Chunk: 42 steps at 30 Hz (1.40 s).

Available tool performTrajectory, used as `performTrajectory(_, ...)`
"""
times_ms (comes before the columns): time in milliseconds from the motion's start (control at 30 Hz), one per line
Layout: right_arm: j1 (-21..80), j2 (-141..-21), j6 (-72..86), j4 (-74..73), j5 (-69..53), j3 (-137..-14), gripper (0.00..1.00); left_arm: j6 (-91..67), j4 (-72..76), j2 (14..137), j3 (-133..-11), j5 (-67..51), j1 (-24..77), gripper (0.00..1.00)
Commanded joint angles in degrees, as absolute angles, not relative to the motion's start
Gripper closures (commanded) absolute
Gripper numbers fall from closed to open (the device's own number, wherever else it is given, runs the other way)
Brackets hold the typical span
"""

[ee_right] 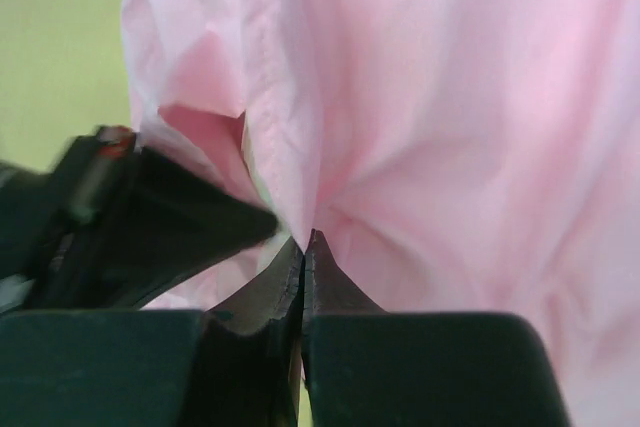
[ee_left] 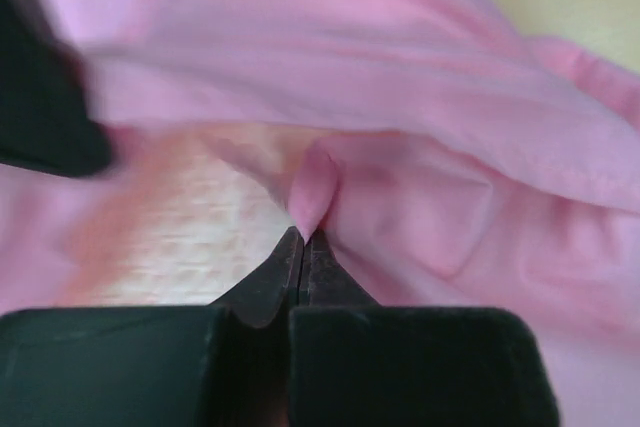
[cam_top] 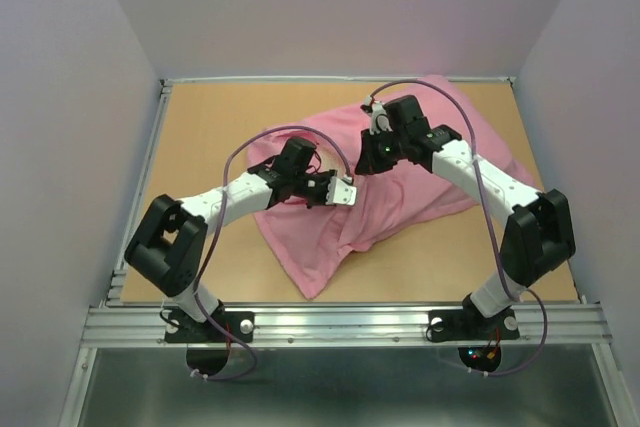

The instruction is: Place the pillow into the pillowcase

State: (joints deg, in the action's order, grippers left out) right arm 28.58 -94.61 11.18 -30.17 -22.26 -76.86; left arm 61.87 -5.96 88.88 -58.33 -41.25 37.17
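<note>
The pink pillowcase (cam_top: 420,162) lies rumpled across the middle of the table, bulging over something thick. The pillow shows in the left wrist view, as a cream dimpled patch (ee_left: 185,247) under the lifted pink cloth; in the top view a small patch of it shows beside my left gripper. My left gripper (cam_top: 348,197) is shut on a small fold of the pillowcase (ee_left: 312,187), fingertips together (ee_left: 303,239). My right gripper (cam_top: 366,159) is close beside it, also shut on a pinch of the pillowcase (ee_right: 300,187), fingertips together (ee_right: 304,243). Each wrist view shows the other gripper as a dark blurred shape at its left.
The wooden table (cam_top: 220,117) has a raised metal rim (cam_top: 150,167) and is enclosed by pale walls. A corner of the pillowcase (cam_top: 312,287) reaches towards the near edge. Purple cables (cam_top: 250,142) loop above both arms.
</note>
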Motion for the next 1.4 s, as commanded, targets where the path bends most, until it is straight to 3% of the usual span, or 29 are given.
performTrajectory(0, 28.48, -92.55, 9.32, -31.29, -15.74, -74.53, 0.99, 59.94, 4.92, 88.17, -56.78, -38.76, 37.62, 0.76)
performTrajectory(100, 28.48, -92.72, 8.88, -31.47, -15.29, -73.83, 1.0, 59.6, 0.54, 81.25, -56.6, -39.2, 37.44, 0.52)
performTrajectory(167, 28.48, -92.2, 8.7, -31.55, -15.9, -73.83, 0.99, 54.52, 0.09, 75.45, -55.64, -39.98, 36.22, 0.41)
performTrajectory(400, 28.48, -91.76, 9.49, -31.38, -15.29, -74.18, 0.99, 37.45, -2.47, 68.46, -50.81, -33.32, 32.08, 0.34)
performTrajectory(600, 28.48, -90.71, 10.37, -31.38, -17.4, -75.41, 0.99, 28.48, -0.35, 77.49, -52.28, -24.18, 30.5, 0.33)
performTrajectory(833, 28.48, -90.35, 10.19, -31.46, -20.74, -76.29, 1.0, 25.58, -0.26, 84.1, -53.08, -22.24, 30.24, 0.31)
performTrajectory(867, 28.48, -90.35, 10.11, -31.55, -20.92, -76.2, 0.99, 25.4, -0.35, 84.63, -53.35, -22.58, 30.15, 0.35)
performTrajectory(900, 28.48, -90.26, 10.11, -31.47, -21.27, -76.2, 0.99, 25.31, -0.35, 85.16, -53.87, -24.15, 30.15, 0.61)
performTrajectory(933, 28.48, -90.26, 10.11, -31.46, -21.53, -76.11, 0.99, 25.49, -0.44, 85.25, -54.31, -25.39, 30.15, 0.78)
performTrajectory(1000, 28.56, -89.91, 10.28, -31.46, -22.14, -76.11, 0.99, 25.66, -0.44, 83.95, -55.8, -31.07, 30.15, 1.0)
performTrajectory(1133, 28.48, -89.21, 10.63, -31.29, -23.9, -76.38, 1.0, 25.14, 8.47, 81.21, -57.92, -39.37, 30.67, 1.0)
performTrajectory(1200, 28.39, -88.77, 11.16, -31.2, -24.69, -76.99, 0.99, 17.15, 14.04, 82.34, -58.7, -45.69, 32.33, 1.0)
performTrajectory(1367, 26.81, -87.81, 13.61, -31.03, -25.4, -79.01, 0.99, 10.9, 24.52, 91.57, -64.06, -45.27, 35.68, 1.0)
